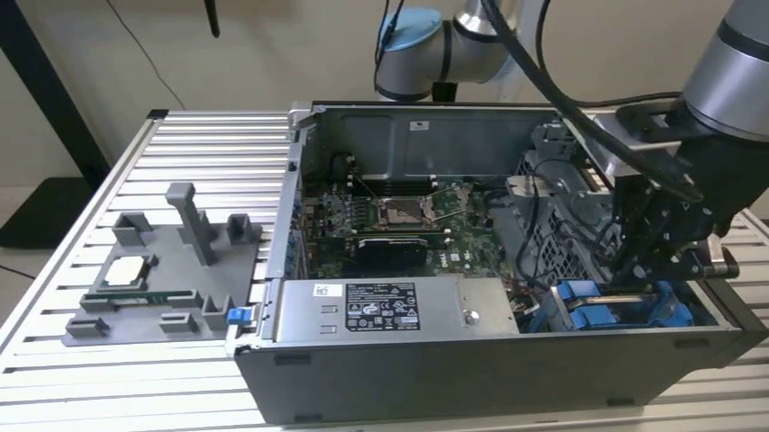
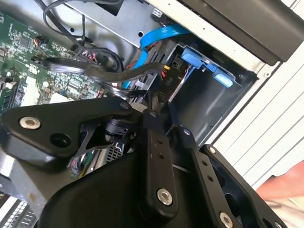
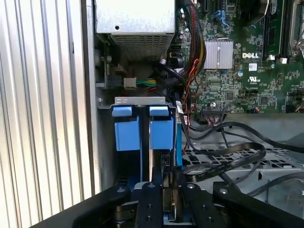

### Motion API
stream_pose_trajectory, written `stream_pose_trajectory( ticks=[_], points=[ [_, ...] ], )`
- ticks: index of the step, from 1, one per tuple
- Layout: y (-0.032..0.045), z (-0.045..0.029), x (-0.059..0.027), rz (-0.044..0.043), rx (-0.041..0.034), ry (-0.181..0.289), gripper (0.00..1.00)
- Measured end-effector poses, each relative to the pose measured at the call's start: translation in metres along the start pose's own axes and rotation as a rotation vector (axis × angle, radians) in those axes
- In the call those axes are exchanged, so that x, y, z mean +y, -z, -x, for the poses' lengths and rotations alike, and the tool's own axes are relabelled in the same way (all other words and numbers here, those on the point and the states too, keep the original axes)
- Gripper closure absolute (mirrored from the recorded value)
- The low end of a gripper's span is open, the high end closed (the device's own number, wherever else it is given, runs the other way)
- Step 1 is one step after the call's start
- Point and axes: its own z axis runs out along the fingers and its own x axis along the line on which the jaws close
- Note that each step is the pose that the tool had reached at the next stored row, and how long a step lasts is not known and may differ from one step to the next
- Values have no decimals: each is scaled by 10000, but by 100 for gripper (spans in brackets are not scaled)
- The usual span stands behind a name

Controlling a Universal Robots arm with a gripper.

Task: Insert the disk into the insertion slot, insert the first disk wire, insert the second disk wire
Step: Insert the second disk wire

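Gripper (image 3: 164, 190) sits low over the drive cage, black fingers (image 3: 151, 202) at the slot (image 3: 161, 156); can't tell whether anything is clamped. Two blue carrier tabs (image 3: 127, 130) sit side by side under a grey metal bracket (image 3: 140, 100), with the power supply (image 3: 135, 21) beyond and ribbed table (image 3: 42, 114) alongside the case wall. Black cables (image 3: 223, 161) loop over the perforated cage top (image 3: 266, 164), motherboard (image 3: 237, 61) with a finned heatsink (image 3: 218, 51) past them.
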Motion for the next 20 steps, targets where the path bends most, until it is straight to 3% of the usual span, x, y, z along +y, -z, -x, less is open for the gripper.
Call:
stream_pose_trajectory(
  ticks=[7,20],
  points=[
    [198,7,-12,0,6,0,0],
    [430,15,-25,0,4,-1,0]
  ],
)
